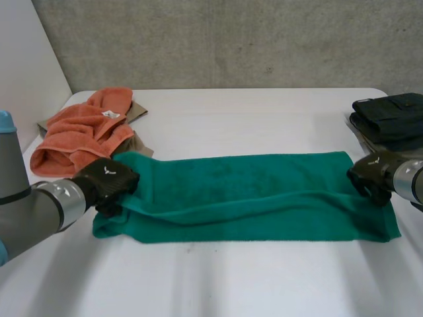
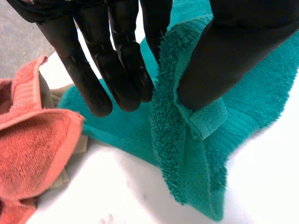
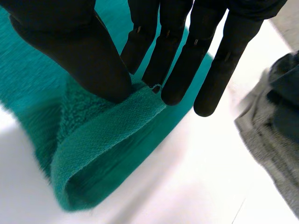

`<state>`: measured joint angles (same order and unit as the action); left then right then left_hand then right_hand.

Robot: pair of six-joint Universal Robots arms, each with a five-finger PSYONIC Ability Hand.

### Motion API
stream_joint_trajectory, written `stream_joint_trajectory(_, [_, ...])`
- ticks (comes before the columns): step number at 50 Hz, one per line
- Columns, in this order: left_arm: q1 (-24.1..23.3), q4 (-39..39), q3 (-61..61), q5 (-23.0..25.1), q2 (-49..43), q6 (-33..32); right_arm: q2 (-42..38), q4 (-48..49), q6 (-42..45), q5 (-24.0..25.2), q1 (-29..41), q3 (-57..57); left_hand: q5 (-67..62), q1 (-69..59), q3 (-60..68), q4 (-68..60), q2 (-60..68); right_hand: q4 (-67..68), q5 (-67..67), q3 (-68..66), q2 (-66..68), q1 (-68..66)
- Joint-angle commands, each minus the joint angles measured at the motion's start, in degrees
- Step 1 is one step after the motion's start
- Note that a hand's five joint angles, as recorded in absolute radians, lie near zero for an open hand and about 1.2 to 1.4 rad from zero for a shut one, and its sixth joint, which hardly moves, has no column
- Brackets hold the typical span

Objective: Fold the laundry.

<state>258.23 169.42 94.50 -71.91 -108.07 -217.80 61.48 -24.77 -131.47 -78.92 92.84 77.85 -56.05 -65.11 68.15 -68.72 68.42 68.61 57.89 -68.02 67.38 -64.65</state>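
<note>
Seemingly soft and floppy, the green towel (image 1: 251,191) is lying across mid-frame on the table (image 1: 264,119), the left robot hand (image 1: 106,183) pinching its left-end edge and the right robot hand (image 1: 373,175) its right-end edge, likely the best holds.

- I see the teal towel (image 1: 251,188) stretched lengthwise across the desk (image 1: 231,277), doubled over along its length, both short ends raised.
- The orange towel (image 1: 79,135) lies crumpled near its left end.
- The dark folded clothes (image 1: 390,119) are stacked by its right end.
</note>
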Motion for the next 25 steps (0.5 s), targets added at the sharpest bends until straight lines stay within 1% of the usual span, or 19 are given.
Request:
stream_joint_trajectory(1, [1.83,1.35,4.55,0.89,3.21,0.10,-1.01,-0.55,2.18,-1.24,-0.03,-0.50,-13.95,-14.89,11.85,-11.28,11.58,-2.19,-1.47,1.60,-0.96,-1.77])
stream_joint_trajectory(2, [2.27,1.70,5.25,1.24,3.82,0.10,-1.10,-0.28,2.27,-1.41,0.15,-0.59,-13.95,-14.89,11.85,-11.28,11.58,-14.25,-13.53,13.65,-13.02,10.28])
stream_joint_trajectory(3, [2.36,1.88,5.52,1.42,4.09,0.10,-1.36,0.76,2.01,-1.76,0.41,-0.68,-13.95,-14.89,11.85,-11.28,11.58,-36.02,-35.30,35.42,-34.79,32.05])
stream_joint_trajectory(9, [2.98,2.58,7.28,2.92,5.85,0.18,-2.24,7.44,-0.09,-4.22,0.94,-0.59,-13.95,-14.89,11.85,-11.28,11.58,-35.57,-34.84,34.97,-34.34,31.60])
stream_joint_trajectory(11, [2.98,2.85,7.80,3.18,6.20,0.18,-2.59,7.46,-1.15,-4.58,1.20,-0.59,-13.95,-14.89,11.85,-11.28,11.58,-35.57,-34.84,34.97,-34.34,31.60])
stream_joint_trajectory(16, [2.98,3.73,8.51,3.27,6.20,0.19,-4.26,3.78,-4.93,-3.44,2.08,-0.77,-13.95,-14.89,11.85,-11.28,11.58,-34.89,-34.17,34.30,-33.67,30.93])
stream_joint_trajectory(20, [2.98,3.99,8.69,3.09,5.24,0.10,-5.67,-1.76,-5.02,-2.30,3.14,-0.77,-13.95,-14.89,11.85,-11.28,11.58,-34.89,-34.17,34.30,-33.67,30.93])
stream_joint_trajectory(25, [3.07,3.99,8.34,3.01,3.57,-0.08,-3.57,-3.18,-5.29,-2.12,3.05,-2.08,-13.95,-14.89,11.85,-11.28,11.58,-34.56,-33.83,33.96,-33.33,30.59])
